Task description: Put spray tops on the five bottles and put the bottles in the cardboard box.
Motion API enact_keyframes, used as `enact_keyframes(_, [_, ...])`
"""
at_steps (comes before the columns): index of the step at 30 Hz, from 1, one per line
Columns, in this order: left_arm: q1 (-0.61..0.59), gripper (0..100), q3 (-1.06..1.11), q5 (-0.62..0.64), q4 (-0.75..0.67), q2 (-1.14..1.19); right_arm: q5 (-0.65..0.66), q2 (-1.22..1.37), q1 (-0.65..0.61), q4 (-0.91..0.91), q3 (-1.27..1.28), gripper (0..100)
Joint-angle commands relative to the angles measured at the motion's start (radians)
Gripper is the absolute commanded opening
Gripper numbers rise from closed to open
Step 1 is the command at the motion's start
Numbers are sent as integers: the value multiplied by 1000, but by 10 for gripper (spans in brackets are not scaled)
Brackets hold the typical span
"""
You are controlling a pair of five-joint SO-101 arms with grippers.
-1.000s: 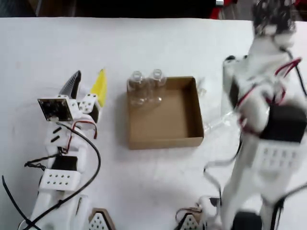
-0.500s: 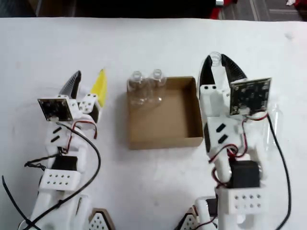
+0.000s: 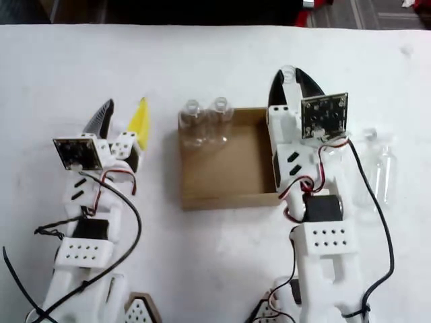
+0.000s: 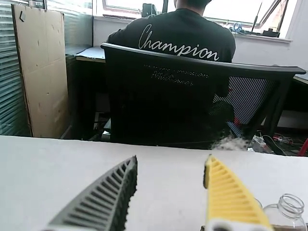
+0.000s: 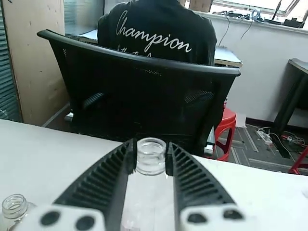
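Observation:
My right gripper (image 3: 289, 75) is shut on a clear capless bottle (image 3: 288, 71) just beyond the far right corner of the cardboard box (image 3: 229, 200). In the right wrist view its black fingers (image 5: 108, 178) clamp the bottle (image 5: 150, 156) below the open neck. Two more capless bottles (image 3: 192, 125) (image 3: 219, 121) stand at the box's far left corner. My left gripper (image 3: 124, 106) is open left of the box, with nothing between its dark and yellow fingers (image 4: 231, 197). One of the box bottles (image 4: 288, 211) shows beside the yellow finger.
Two clear bottles (image 3: 384, 176) (image 3: 366, 168) lie on the white table (image 3: 202, 60) to the right of my right arm. Another bottle neck (image 5: 13, 206) shows low in the right wrist view. Beyond the table's far edge stands a black office chair (image 5: 144, 86).
My right arm swung in from the far right with the bottle and shifted left, up to the box's right side. My left arm kept still.

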Motion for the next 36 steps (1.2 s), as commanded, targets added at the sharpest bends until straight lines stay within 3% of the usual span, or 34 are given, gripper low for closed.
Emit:
enact_keyframes(1, [12, 210, -48, -15, -2, -33, -11, 4, -35, -42, -6, 15])
enact_keyframes(11, [12, 210, -48, -15, -2, -33, -9, 5, -71, -423, 256, 15])
enact_keyframes(17, [12, 210, -48, -15, -2, -33, -9, 45, -81, -469, 278, 15])
enact_keyframes(26, [8, 210, -48, -15, -2, -33, -9, 506, -74, -680, 143, 15])
enact_keyframes(36, [12, 210, -48, -15, -2, -33, -9, 599, -91, -725, 135, 15])
